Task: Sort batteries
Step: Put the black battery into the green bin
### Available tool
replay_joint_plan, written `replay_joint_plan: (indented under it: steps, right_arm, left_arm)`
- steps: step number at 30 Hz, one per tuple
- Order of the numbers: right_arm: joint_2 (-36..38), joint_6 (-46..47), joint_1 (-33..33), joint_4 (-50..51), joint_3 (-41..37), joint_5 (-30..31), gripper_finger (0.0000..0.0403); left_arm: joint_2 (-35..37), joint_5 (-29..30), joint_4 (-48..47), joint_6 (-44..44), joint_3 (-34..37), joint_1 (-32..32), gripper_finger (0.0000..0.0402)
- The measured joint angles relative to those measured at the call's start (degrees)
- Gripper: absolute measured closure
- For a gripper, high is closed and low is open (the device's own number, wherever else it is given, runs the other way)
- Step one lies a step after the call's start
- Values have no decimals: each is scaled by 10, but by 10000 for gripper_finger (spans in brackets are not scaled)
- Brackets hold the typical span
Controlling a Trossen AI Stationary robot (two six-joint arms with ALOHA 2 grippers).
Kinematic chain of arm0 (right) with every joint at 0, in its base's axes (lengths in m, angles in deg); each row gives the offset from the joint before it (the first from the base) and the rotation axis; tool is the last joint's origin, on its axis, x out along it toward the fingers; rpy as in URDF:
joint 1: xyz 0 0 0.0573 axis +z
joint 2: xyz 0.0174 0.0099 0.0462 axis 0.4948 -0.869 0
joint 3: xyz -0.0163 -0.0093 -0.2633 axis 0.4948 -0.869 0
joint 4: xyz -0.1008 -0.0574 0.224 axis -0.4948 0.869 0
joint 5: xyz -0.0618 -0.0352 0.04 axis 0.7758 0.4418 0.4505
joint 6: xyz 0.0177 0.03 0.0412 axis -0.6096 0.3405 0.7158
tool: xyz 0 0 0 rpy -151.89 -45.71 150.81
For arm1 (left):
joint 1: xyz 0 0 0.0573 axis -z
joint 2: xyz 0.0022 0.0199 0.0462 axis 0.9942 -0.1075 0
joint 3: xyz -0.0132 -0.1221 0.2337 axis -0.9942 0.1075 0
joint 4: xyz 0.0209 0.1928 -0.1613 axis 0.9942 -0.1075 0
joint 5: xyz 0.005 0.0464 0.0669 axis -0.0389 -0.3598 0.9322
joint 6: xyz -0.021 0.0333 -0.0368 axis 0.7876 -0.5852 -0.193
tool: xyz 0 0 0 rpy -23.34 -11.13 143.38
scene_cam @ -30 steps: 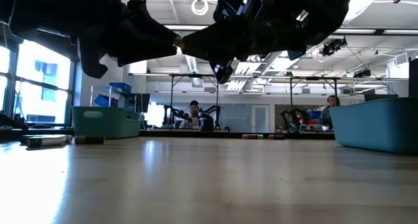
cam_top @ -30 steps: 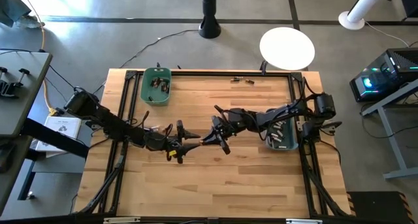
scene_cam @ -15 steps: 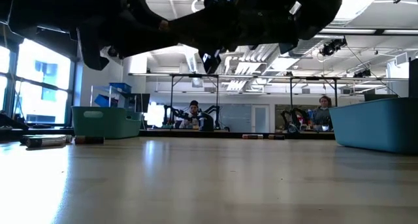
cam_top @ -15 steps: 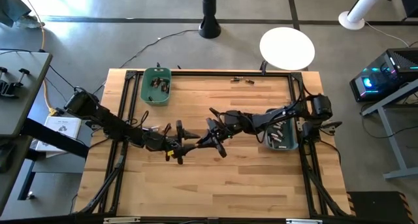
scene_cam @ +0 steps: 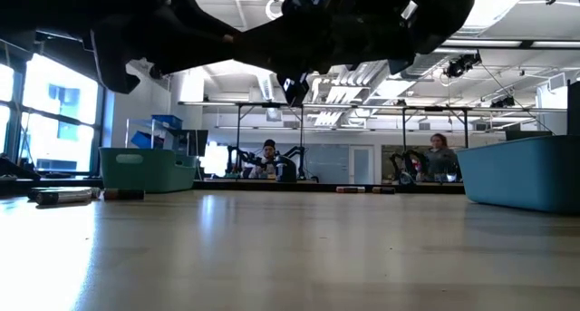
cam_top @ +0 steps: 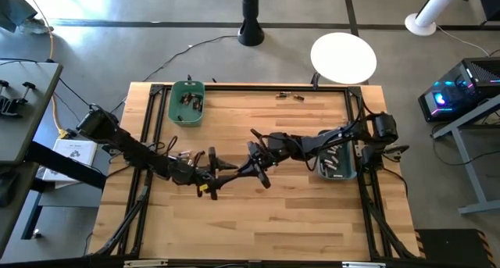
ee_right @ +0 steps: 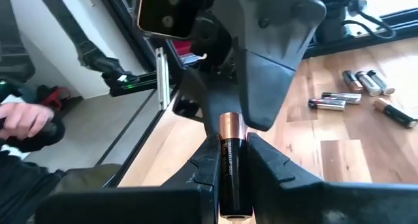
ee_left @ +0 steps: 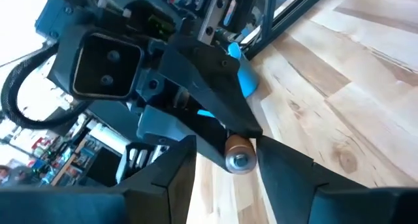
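Observation:
Above the middle of the table my two grippers meet tip to tip. My right gripper [ee_right: 228,175] is shut on a copper-and-black battery [ee_right: 230,152]. My left gripper [ee_left: 222,162] is open, and its fingers stand on either side of the battery's copper end [ee_left: 239,152]; whether one of them touches it I cannot tell. In the high view the left gripper [cam_top: 228,173] and the right gripper [cam_top: 250,168] hide the battery. More batteries [ee_right: 353,90] lie loose on the wood. My right gripper pinches the battery's black body [ee_right: 230,168] between its two fingers. The fingers come level from the table's right and lie along the battery. The copper end [ee_right: 230,127] sticks out past the fingertips toward the left gripper. The battery is lifted clear of the table.
A green bin [cam_top: 187,102] with batteries stands at the far left and a blue-grey bin [cam_top: 337,162] with batteries at the right edge. Loose batteries lie near the far edge [cam_top: 289,95] and beside the left arm [cam_top: 181,154]. People show in the room behind.
My right gripper has carried the battery a little toward the table's left, up to my left gripper's fingers, then kept still. The battery has stayed level and clear of the table.

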Motion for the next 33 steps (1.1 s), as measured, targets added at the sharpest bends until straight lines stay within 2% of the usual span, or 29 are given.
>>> replay_joint_plan:
  steps: [7,13,21,26,29,33]
  right_arm:
    - [0,0,-1,-1,0,14,370]
    - [0,0,-1,-1,0,14,370]
    - [1,1,0,0,-1,6,363]
    - [1,10,0,6,-1,4,360]
    - [1,10,-1,9,-1,5,342]
    - [1,-1,-3,10,-1,12,281]
  left_arm:
    - [0,50,-3,21,0,4,254]
    - [0,38,-3,23,0,4,275]
    - [0,6,-5,55,0,4,363]
    - [0,-18,-5,80,0,3,363]
    - [0,-20,-5,88,0,3,363]
    - [0,-24,-5,96,0,2,363]
